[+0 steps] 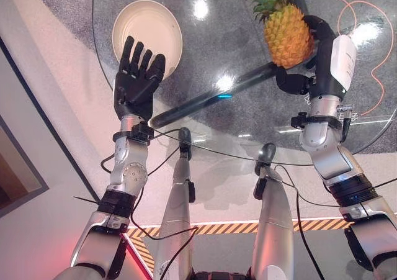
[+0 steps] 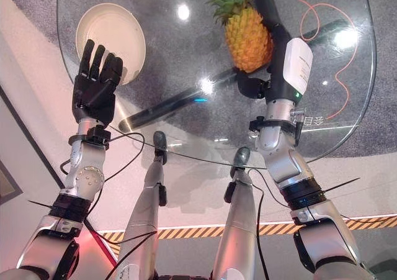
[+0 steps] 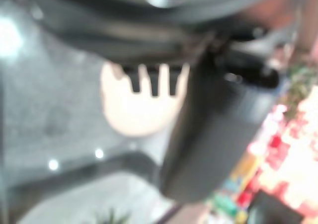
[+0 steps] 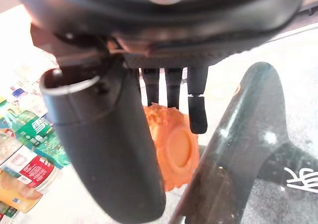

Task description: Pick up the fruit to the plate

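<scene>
One pineapple (image 1: 287,36), lying on the glass table (image 1: 223,115); our right hand (image 1: 310,75) curls round it for lifting. Left hand (image 1: 138,78) spread open beside the empty plate (image 1: 162,20), keeping clear, we judge.

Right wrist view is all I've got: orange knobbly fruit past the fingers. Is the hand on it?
Observer: Yes. In the head views the right hand curls its fingers and thumb round the yellow-orange pineapple with a green crown.
Operator: Lifted?
Observer: Cannot tell. It shows over the round glass table, crown pointing away from the robot.
Operator: Plate?
Observer: The round cream plate sits well to the robot's left on that table.
Operator: Other hand?
Observer: The left hand is open, fingers straight, at the plate's near rim.
</scene>
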Robot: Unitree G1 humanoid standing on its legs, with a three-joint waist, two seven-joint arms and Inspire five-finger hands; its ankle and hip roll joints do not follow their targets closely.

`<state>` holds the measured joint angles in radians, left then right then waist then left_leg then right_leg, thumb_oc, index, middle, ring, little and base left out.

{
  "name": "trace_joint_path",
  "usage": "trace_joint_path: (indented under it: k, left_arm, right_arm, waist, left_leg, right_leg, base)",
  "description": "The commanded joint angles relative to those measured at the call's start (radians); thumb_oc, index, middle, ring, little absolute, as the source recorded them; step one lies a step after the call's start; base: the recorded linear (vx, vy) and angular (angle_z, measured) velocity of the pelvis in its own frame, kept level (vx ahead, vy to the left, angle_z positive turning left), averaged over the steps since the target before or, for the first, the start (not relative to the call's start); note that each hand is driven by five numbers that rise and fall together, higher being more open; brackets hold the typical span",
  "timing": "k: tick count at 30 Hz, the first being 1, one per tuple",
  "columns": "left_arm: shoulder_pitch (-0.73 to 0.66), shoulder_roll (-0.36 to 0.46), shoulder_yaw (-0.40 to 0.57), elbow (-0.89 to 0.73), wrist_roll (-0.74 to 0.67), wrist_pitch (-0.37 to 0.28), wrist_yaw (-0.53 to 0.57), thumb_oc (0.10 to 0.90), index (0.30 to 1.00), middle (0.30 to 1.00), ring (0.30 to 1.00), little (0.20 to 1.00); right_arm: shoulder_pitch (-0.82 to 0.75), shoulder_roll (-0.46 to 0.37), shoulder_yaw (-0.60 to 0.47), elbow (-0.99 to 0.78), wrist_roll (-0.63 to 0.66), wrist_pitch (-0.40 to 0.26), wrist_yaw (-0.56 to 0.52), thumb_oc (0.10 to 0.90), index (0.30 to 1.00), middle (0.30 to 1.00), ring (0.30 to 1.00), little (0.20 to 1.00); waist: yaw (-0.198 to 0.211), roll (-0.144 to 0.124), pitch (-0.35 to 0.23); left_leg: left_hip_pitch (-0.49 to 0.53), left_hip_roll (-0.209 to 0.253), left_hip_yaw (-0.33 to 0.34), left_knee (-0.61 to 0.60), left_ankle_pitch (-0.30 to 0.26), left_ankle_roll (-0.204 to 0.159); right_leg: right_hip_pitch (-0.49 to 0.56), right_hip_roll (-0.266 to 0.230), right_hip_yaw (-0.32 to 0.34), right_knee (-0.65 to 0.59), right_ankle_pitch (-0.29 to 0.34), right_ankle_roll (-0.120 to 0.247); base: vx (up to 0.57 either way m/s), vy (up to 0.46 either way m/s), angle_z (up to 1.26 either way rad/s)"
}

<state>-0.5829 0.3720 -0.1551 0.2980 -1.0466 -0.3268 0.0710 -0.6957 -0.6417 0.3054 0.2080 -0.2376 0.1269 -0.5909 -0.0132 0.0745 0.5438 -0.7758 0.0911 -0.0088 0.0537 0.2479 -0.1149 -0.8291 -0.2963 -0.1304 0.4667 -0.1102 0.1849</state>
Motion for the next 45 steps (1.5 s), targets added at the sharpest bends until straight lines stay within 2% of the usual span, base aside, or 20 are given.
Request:
trace_joint_path:
  k: [1,6,25,28,34,35,40,45]
  left_arm:
    - [-0.076,0.053,0.004,-0.095,0.028,-0.03,-0.031,0.8,0.9,0.9,0.9,0.9]
    - [-0.089,0.037,-0.016,-0.102,0.053,0.001,-0.008,0.8,0.9,0.9,0.9,0.9]
    - [-0.122,-0.019,-0.051,-0.092,0.063,0.023,0.084,0.8,0.9,0.9,0.9,0.9]
    - [-0.125,-0.024,-0.051,-0.09,0.091,0.008,0.111,0.8,0.9,0.9,0.9,0.9]
    - [-0.138,-0.015,-0.054,-0.104,0.241,-0.013,0.18,0.8,0.9,0.9,0.9,0.9]
    - [-0.138,-0.014,-0.054,-0.106,0.241,-0.009,0.178,0.8,0.9,0.9,0.9,0.9]
    - [-0.13,-0.038,-0.053,-0.119,0.065,0.01,0.054,0.8,0.9,0.9,0.9,0.9]
    - [-0.137,-0.049,-0.068,-0.132,0.025,0.007,0.007,0.8,0.9,0.9,0.9,0.9]
  right_arm:
    - [-0.051,-0.052,-0.01,-0.127,-0.067,-0.075,0.014,0.1,0.3,0.3,0.3,0.2]
    - [-0.057,-0.047,0.008,-0.16,-0.077,-0.078,0.064,0.1,0.3,0.3,0.3,0.2]
    - [-0.109,-0.022,0.095,-0.237,-0.092,-0.078,0.176,0.1,0.3,0.3,0.3,0.2]
    - [-0.111,-0.016,0.1,-0.245,-0.094,-0.081,0.187,0.1,0.3,0.3,0.3,0.2]
    - [-0.118,-0.014,0.112,-0.273,-0.065,-0.07,0.212,0.1,0.3,0.3,0.3,0.2]
    - [-0.117,-0.014,0.111,-0.275,-0.063,-0.072,0.214,0.1,0.3,0.3,0.3,0.2]
    - [-0.112,-0.003,0.12,-0.303,-0.077,-0.089,0.235,0.1,0.3,0.3,0.3,0.2]
    - [-0.122,0.004,0.135,-0.317,-0.083,-0.091,0.244,0.1,0.3,0.3,0.3,0.2]
  waist:
    - [0.007,-0.064,-0.024]
    - [0.002,-0.068,-0.024]
    - [-0.003,-0.061,-0.024]
    - [-0.002,-0.061,-0.024]
    - [0.0,-0.062,-0.024]
    - [0.0,-0.063,-0.024]
    - [-0.003,-0.061,-0.024]
    - [-0.005,-0.058,-0.024]
  left_leg:
    - [0.025,0.03,0.024,0.13,-0.145,-0.014]
    - [0.028,0.03,0.026,0.122,-0.142,-0.014]
    - [0.027,0.025,0.029,0.11,-0.135,-0.015]
    - [0.026,0.023,0.028,0.109,-0.134,-0.015]
    - [0.025,0.023,0.026,0.107,-0.131,-0.015]
    - [0.025,0.023,0.026,0.106,-0.131,-0.015]
    - [0.03,0.025,0.03,0.102,-0.131,-0.016]
    - [0.031,0.025,0.032,0.098,-0.127,-0.016]
  right_leg:
    - [0.073,0.013,-0.02,-0.246,0.235,0.032]
    - [0.074,0.016,-0.018,-0.251,0.238,0.034]
    - [0.069,0.013,-0.012,-0.259,0.242,0.034]
    - [0.071,0.012,-0.012,-0.261,0.242,0.033]
    - [0.07,0.014,-0.014,-0.26,0.241,0.031]
    - [0.07,0.014,-0.014,-0.26,0.241,0.03]
    - [0.073,0.012,-0.011,-0.263,0.242,0.03]
    - [0.071,0.013,-0.008,-0.264,0.244,0.03]
  base:
    - [0.0,0.0,0.0]
    - [0.0,0.0,0.0]
    - [0.0,0.001,0.0]
    - [0.0,0.0,0.0]
    - [0.0,0.0,0.0]
    - [0.0,0.0,0.0]
    - [0.0,0.0,0.0]
    - [0.0,0.0,0.0]
